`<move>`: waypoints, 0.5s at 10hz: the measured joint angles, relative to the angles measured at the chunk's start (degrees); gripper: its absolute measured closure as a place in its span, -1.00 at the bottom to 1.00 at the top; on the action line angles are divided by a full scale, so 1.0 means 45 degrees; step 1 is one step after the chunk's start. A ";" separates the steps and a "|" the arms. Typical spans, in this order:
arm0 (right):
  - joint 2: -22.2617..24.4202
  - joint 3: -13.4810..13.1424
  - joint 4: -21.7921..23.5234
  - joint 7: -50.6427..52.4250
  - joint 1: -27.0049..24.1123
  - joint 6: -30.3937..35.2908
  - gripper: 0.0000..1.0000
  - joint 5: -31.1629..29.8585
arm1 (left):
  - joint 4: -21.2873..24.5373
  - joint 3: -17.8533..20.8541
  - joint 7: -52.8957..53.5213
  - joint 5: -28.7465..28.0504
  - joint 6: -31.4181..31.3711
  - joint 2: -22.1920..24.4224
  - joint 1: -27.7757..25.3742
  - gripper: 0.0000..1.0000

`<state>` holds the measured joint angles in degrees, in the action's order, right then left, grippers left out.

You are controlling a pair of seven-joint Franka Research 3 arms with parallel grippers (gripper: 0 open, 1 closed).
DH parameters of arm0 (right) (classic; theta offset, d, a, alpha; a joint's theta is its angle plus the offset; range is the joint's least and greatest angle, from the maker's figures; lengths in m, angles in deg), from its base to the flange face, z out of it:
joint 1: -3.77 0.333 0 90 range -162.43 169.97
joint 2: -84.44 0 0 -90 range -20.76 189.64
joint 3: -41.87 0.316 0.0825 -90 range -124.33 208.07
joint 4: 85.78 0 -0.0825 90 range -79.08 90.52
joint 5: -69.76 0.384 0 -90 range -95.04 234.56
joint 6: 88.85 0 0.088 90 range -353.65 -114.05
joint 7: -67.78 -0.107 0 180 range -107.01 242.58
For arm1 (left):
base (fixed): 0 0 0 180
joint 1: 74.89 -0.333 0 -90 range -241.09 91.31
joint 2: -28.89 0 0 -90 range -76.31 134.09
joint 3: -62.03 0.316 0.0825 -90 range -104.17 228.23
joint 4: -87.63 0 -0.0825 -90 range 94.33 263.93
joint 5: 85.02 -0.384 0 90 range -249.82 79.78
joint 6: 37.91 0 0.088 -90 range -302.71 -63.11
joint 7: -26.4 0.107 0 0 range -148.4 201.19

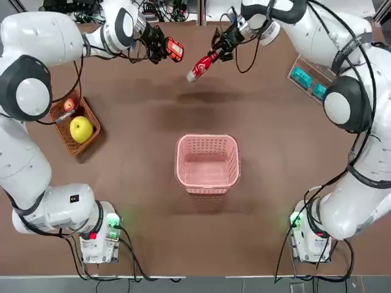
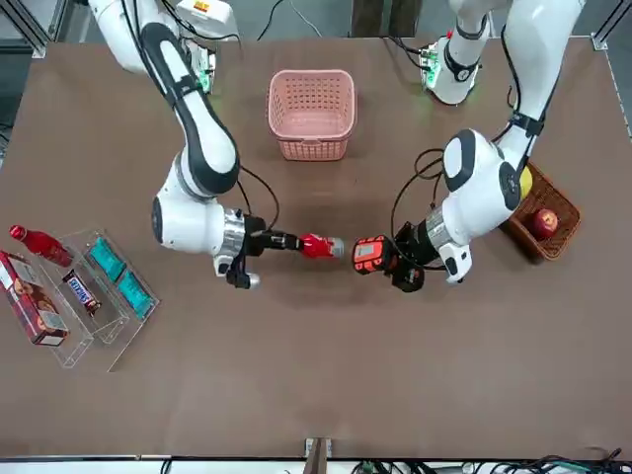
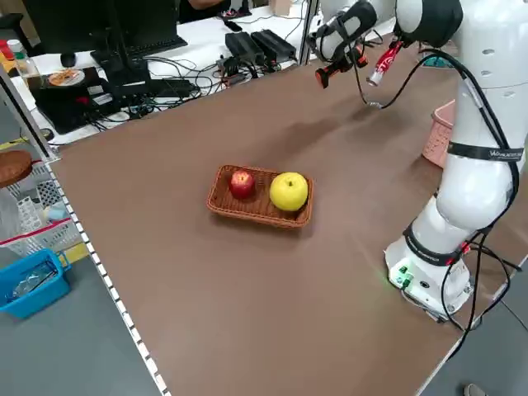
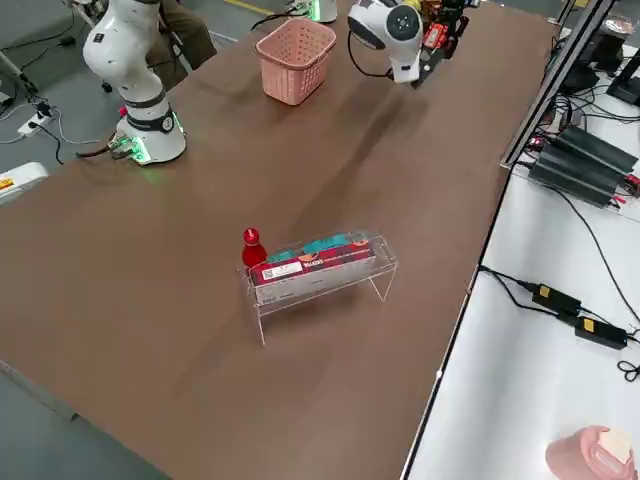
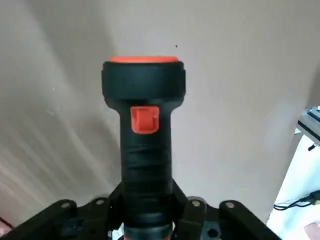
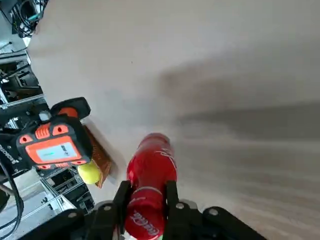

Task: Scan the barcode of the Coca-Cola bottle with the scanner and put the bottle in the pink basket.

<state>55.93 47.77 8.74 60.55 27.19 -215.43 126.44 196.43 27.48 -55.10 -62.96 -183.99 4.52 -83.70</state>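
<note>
My right gripper [image 1: 221, 50] is shut on the Coca-Cola bottle [image 1: 200, 67], holding it tilted downward above the far middle of the table. The bottle's free end [image 2: 318, 246] points toward the scanner. My left gripper [image 1: 157, 47] is shut on the scanner's black handle, and the orange-red head [image 1: 174, 49] faces the bottle across a small gap. The left wrist view shows the scanner [image 5: 145, 130] upright between the fingers. The right wrist view shows the bottle [image 6: 149, 185] in the fingers, with the scanner [image 6: 52, 145] beyond. The pink basket [image 1: 208, 183] stands open-topped at mid-table, nearer the arm bases.
A brown wicker basket [image 1: 93, 119] with an apple and a yellow fruit sits at the robot's left. A clear rack [image 2: 94, 286] on the robot's far right holds teal packets and snack boxes. A second red bottle [image 2: 38, 242] stands on it.
</note>
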 joint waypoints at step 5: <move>-0.0036 0.0093 0.0006 -0.0035 0.0128 -0.0764 0.35 0.1274 | 0.0101 -0.0028 0.0163 0.0000 -0.0672 -0.0222 0.0125 0.33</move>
<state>55.77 48.19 8.77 60.39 27.77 -218.87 132.17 196.88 27.36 -54.37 -62.96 -187.02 3.51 -83.14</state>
